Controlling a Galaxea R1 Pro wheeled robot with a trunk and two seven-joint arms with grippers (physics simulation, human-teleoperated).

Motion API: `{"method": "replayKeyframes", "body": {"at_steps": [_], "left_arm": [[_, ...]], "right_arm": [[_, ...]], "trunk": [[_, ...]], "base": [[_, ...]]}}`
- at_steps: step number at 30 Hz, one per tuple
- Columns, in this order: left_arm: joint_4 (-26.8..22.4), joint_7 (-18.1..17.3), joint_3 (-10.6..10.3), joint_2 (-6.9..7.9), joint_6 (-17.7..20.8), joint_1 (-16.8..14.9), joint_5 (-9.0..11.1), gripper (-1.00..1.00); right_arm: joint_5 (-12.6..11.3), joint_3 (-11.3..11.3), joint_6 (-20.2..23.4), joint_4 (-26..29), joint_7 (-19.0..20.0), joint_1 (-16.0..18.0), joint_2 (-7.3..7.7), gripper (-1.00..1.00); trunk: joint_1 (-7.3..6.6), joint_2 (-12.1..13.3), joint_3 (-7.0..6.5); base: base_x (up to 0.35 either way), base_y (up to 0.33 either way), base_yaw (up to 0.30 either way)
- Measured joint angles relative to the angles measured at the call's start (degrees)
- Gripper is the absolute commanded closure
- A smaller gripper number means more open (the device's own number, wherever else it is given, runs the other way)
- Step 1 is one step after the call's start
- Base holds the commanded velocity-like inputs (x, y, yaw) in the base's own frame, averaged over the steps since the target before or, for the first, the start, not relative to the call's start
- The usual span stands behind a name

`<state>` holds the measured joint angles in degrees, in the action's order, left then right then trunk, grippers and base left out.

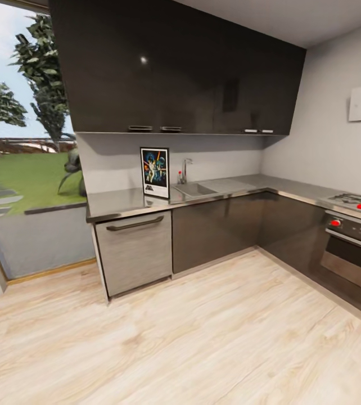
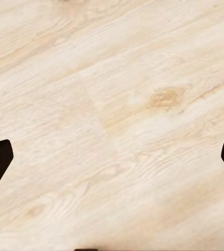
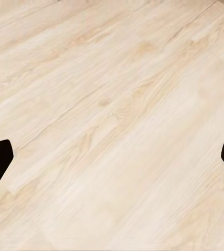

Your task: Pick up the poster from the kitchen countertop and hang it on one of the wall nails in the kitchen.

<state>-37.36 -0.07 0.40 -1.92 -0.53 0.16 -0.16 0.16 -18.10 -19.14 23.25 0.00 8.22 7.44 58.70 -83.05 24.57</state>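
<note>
Kitchen corner, head view. The poster (image 1: pixel 154 172) stands upright on the grey L-shaped bench (image 1: pixel 118 203), against the wall, just beside the sink (image 1: pixel 194 189) and tap (image 1: pixel 185 170). Left gripper (image 2: pixel 112 162) and right gripper (image 3: pixel 112 162): fingers spread wide, holding nothing, above the wooden floor (image 1: pixel 203 337).

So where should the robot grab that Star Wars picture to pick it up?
Probably by its top edge. The poster stands upright on the kitchen countertop, leaning against the wall, so its back is blocked. Coming from the front and above, one finger behind the thin frame, looks easiest. Both grippers are open over the floor.
</note>
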Motion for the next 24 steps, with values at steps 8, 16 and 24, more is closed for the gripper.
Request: {"method": "replayKeyframes", "body": {"at_steps": [8,16,24], "left_arm": [[0.0,0.0,0.0,0.00,0.0,0.0,0.0,-1.00],[0.0,0.0,0.0,0.00,0.0,0.0,0.0,-1.00],[0.0,0.0,0.0,0.00,0.0,0.0,0.0,-1.00]], "right_arm": [[0.0,0.0,0.0,0.0,0.0,0.0,0.04,-1.00],[0.0,0.0,0.0,0.0,0.0,0.0,0.04,-1.00],[0.0,0.0,0.0,0.0,0.0,0.0,-0.03,-1.00]], "trunk": [[0.00,0.0,0.00],[0.00,0.0,0.00],[0.00,0.0,0.00]], "base": [[0.280,-0.207,0.000],[0.280,-0.214,0.000],[0.276,-0.223,0.000]]}}
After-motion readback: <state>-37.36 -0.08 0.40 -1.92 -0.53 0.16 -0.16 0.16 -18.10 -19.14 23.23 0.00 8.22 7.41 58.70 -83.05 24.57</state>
